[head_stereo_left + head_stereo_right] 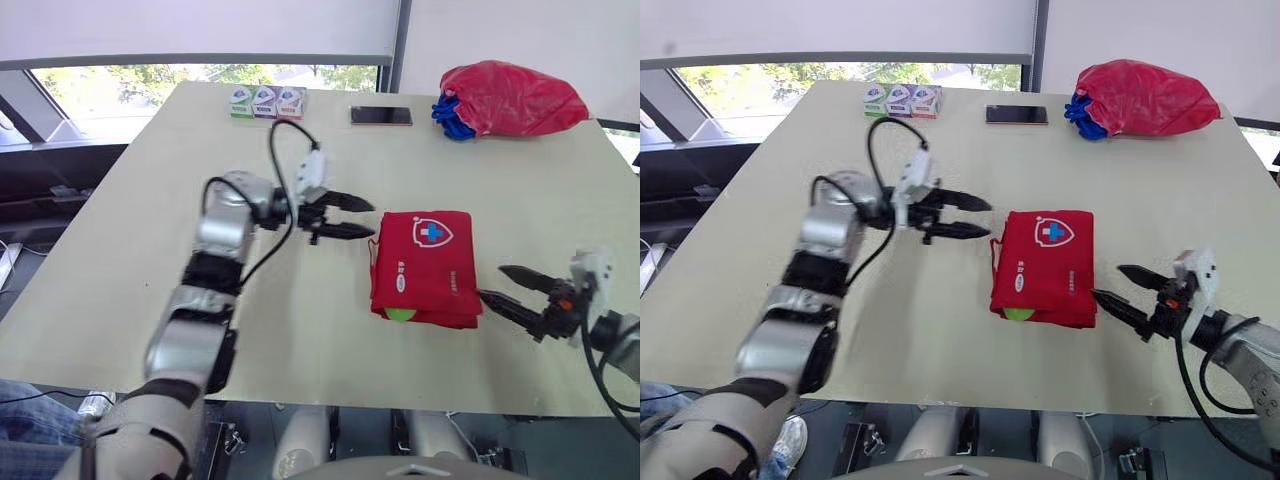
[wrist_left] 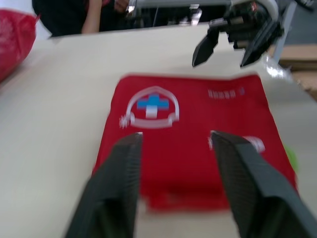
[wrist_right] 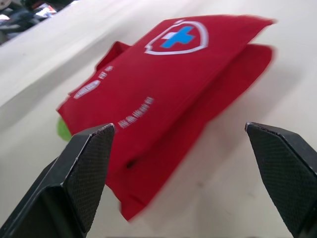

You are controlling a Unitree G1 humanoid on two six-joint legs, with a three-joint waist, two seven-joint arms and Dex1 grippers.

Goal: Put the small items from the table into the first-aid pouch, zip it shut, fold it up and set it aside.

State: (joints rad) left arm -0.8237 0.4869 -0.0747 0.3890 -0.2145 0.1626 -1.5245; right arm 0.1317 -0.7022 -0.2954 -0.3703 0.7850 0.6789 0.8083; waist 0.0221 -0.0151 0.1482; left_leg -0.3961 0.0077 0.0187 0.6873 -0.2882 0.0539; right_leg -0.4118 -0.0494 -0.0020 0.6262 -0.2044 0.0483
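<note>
The red first-aid pouch (image 1: 425, 265) lies folded on the table, its white shield with a blue cross facing up and a bit of green showing at its near edge. My left gripper (image 1: 362, 220) hovers just to the pouch's left, open and holding nothing. On the pouch's right, close to the table's front edge, my right gripper (image 1: 492, 283) is open and empty, its lower fingertip almost at the pouch's corner. The left wrist view looks across the pouch (image 2: 188, 129) to the right gripper (image 2: 237, 47). The right wrist view has the pouch (image 3: 158, 94) between its spread fingers.
At the table's far edge stand three small boxes (image 1: 267, 102) and a phone (image 1: 381, 116). A red bag with blue straps (image 1: 505, 100) sits at the far right corner. Bare beige tabletop (image 1: 150, 260) surrounds the pouch.
</note>
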